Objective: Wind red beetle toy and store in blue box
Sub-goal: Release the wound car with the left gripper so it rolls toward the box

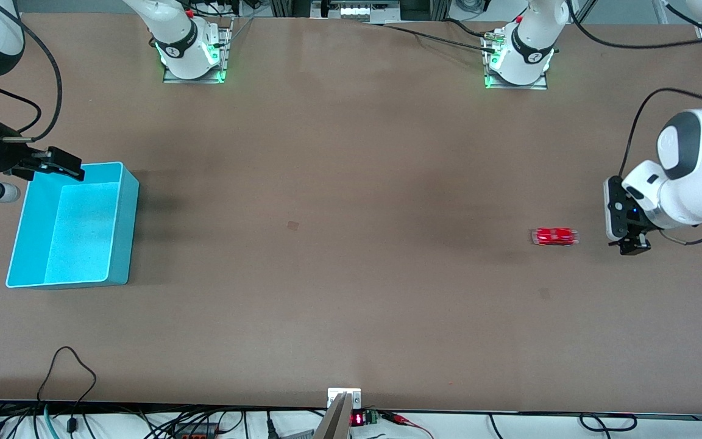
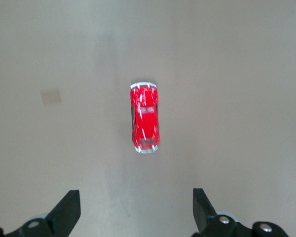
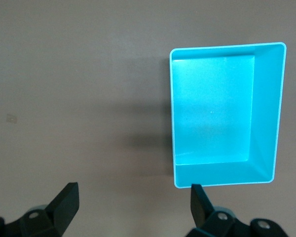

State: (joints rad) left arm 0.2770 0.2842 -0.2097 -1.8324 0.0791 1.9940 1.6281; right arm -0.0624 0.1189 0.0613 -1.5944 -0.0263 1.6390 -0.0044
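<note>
The left gripper [image 1: 630, 245] hangs well above the desk's [image 1: 339, 256] left-arm end, jaws spread wide and holding nothing. Just clear of them, toward the right arm's end, the red beetle toy [image 1: 554, 236] sits on its wheels on the bare brown top, its long axis running along the desk's length, in line with the gap between the jaws. The right gripper [image 1: 58, 163] waits over the rim of the blue box [image 1: 120, 235], jaws wide and empty. Cables trail along the desk's edge nearest the front camera.
</note>
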